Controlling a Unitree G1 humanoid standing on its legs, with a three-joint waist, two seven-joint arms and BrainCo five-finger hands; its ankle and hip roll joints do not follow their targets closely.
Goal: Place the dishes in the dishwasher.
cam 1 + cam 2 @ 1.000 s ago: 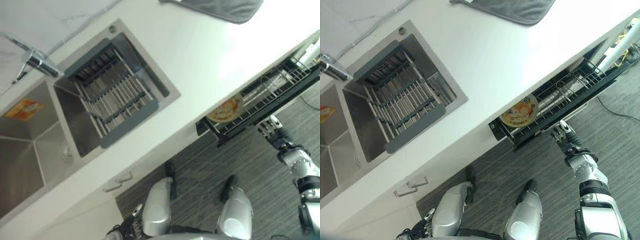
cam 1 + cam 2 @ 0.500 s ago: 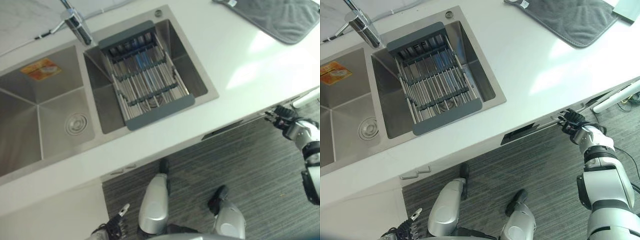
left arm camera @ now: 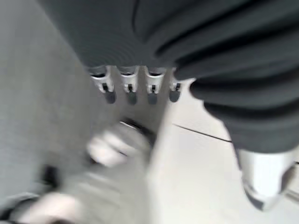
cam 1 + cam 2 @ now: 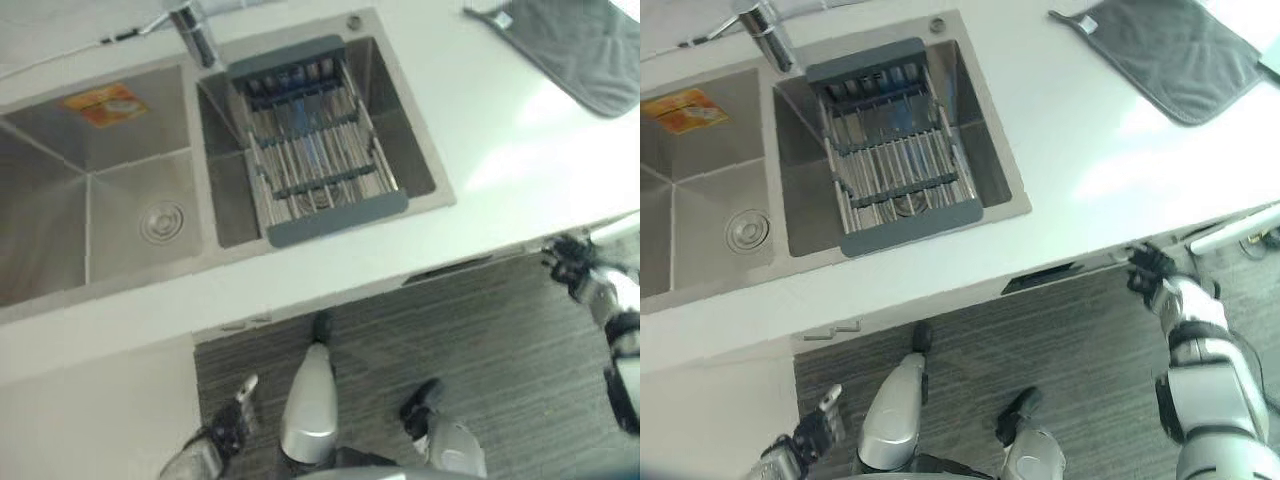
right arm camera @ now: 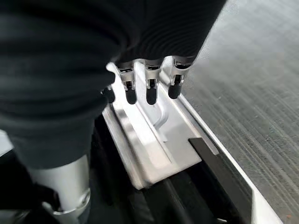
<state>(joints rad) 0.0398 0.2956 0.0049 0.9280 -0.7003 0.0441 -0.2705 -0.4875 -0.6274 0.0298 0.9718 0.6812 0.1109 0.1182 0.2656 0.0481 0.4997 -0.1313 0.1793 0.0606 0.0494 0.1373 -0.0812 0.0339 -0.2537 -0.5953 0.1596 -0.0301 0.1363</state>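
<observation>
Since a second ago the dishwasher rack has slid in under the counter, taking the plate out of sight; only a dark slot shows at the edge.
Right hand is moving quickly at the dishwasher's front edge, fingers straight against its pale metal trim (nothing held); left hand hangs low by the floor, fingers relaxed; sink and rack sit further left; grey mat lies far right.
</observation>
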